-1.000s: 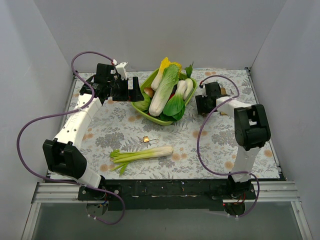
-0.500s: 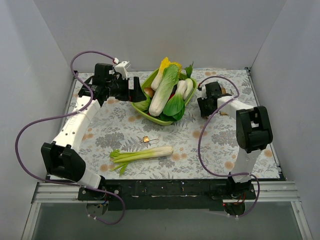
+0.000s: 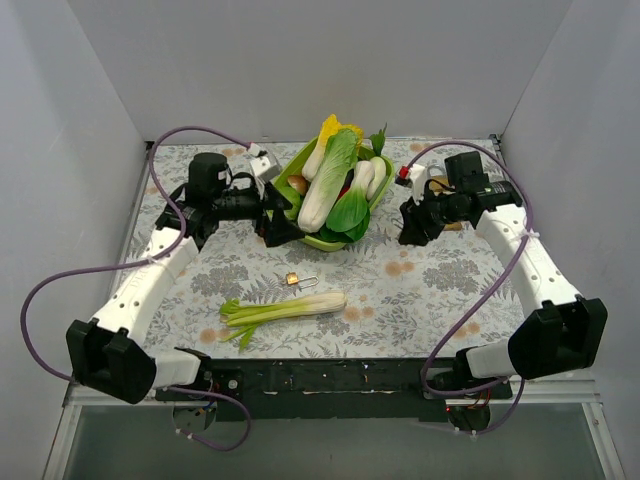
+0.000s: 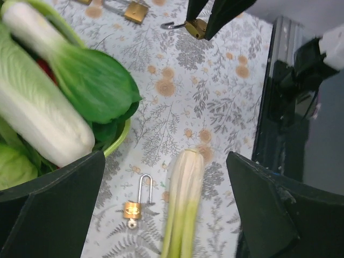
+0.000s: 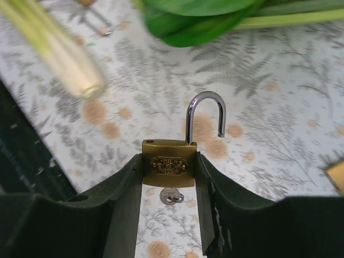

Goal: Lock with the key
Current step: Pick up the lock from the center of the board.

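Observation:
My right gripper [image 5: 169, 177] is shut on a brass padlock [image 5: 169, 170] and holds it above the floral cloth. Its steel shackle [image 5: 205, 115] stands open and a small key [image 5: 171, 196] hangs from its underside. In the top view this gripper [image 3: 410, 228] is right of the green basket [image 3: 300, 237]. A second brass padlock [image 3: 297, 280] with an open shackle and a key lies on the cloth; it also shows in the left wrist view [image 4: 134, 207]. My left gripper [image 4: 165, 157] is open and empty above it, by the basket's front-left corner [image 3: 274, 218].
The basket holds bok choy [image 3: 328, 180] and other vegetables. A leek [image 3: 285, 308] lies on the cloth just in front of the loose padlock. A third padlock [image 4: 134, 11] lies on the cloth beyond my right gripper. White walls enclose the back and both sides.
My left gripper rose a little and shifted slightly to the basket's front-left corner. My right arm stretched out to the right and its gripper shifted slightly nearer.

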`<act>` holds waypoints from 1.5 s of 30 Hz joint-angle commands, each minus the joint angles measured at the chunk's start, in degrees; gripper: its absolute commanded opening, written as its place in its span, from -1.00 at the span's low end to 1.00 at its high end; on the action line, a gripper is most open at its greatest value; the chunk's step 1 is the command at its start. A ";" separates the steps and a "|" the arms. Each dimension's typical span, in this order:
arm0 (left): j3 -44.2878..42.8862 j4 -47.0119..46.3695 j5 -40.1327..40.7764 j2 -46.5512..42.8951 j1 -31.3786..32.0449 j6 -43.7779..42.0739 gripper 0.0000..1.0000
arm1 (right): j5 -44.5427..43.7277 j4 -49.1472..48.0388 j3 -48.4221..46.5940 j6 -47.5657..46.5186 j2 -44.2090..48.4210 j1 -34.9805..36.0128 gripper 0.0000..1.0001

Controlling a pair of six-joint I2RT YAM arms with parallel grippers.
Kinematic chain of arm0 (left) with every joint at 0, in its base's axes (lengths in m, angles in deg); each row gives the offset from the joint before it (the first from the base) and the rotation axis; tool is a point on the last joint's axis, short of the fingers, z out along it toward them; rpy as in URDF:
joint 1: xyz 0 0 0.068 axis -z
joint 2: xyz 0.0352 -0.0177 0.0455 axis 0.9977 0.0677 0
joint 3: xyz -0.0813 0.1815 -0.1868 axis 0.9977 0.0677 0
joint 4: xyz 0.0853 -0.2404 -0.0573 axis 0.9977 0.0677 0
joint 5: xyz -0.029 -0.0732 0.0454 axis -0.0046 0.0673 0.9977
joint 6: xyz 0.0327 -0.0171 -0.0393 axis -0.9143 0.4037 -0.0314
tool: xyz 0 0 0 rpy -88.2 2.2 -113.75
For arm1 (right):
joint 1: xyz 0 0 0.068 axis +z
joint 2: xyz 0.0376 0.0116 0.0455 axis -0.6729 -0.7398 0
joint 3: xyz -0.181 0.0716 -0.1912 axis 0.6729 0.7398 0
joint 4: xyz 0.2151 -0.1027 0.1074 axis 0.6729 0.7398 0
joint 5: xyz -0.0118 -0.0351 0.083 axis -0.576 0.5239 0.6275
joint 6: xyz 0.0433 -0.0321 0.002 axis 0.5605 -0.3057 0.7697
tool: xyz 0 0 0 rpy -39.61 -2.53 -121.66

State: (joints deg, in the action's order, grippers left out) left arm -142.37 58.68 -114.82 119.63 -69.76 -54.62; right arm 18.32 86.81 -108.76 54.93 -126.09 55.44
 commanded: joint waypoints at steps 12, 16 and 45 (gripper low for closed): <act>7.61 -14.29 14.07 -4.03 31.52 -25.54 0.36 | 33.29 27.59 -3.46 -19.04 2.27 6.10 -0.97; 10.77 -18.52 17.95 -4.21 34.53 -27.20 0.16 | 33.73 27.68 -3.98 -18.42 2.09 7.68 -0.97; 11.74 -20.10 19.36 -3.94 36.81 -19.67 -1.00 | 26.61 18.20 -11.19 -6.05 4.72 10.94 0.79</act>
State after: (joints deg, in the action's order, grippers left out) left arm -130.48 41.45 -95.69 119.46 -32.89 -79.38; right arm 46.36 110.89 -115.55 42.06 -124.43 67.35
